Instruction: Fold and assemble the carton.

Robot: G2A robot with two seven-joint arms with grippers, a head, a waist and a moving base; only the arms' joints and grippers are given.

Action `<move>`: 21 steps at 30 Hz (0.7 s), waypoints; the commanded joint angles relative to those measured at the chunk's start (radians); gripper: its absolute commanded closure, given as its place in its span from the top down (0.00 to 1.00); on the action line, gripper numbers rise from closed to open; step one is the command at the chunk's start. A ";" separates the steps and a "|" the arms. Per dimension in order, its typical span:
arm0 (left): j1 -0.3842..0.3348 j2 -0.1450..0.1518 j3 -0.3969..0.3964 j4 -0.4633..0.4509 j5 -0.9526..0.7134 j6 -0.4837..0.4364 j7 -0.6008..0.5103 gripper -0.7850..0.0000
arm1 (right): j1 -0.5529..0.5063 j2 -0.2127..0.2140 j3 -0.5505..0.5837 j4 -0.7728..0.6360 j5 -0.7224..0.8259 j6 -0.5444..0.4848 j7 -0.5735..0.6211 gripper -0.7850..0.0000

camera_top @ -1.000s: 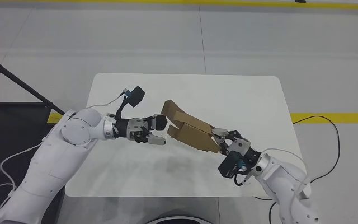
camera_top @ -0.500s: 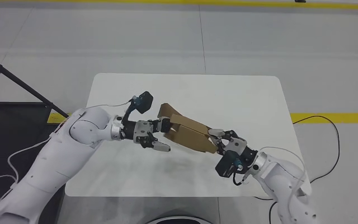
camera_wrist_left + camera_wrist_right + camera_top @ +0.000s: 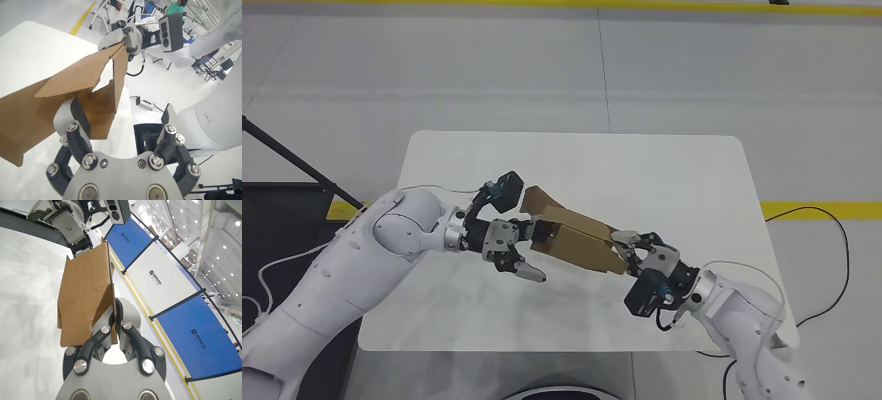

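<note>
The brown carton (image 3: pixel 574 237) hangs half-opened above the white table (image 3: pixel 672 170), slanting between both arms. My right gripper (image 3: pixel 115 316) is shut on one edge of the carton (image 3: pixel 83 283) at its end nearer the table's front right; in the top view that gripper (image 3: pixel 632 252) sits at the carton's lower end. My left gripper (image 3: pixel 528 250) is open at the other end. One of its fingers (image 3: pixel 76 111) presses against a flap of the carton (image 3: pixel 56 91), and the other finger (image 3: pixel 168 115) stands free, well apart from the cardboard.
The table's rounded edges lie close on every side, and its front edge (image 3: pixel 542 345) is just below the arms. Bare tabletop stretches behind the carton (image 3: pixel 642 170). A black stand leg (image 3: pixel 292 155) and floor surround the table.
My left gripper has slid closer along the carton's left end and rolled, one finger now pointing toward the table front. The carton and right gripper have shifted slightly left.
</note>
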 commanded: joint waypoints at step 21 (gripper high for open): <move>-0.007 -0.032 0.011 0.012 0.015 0.000 0.039 0.47 | 0.011 0.009 -0.020 0.005 -0.001 0.004 0.002 0.00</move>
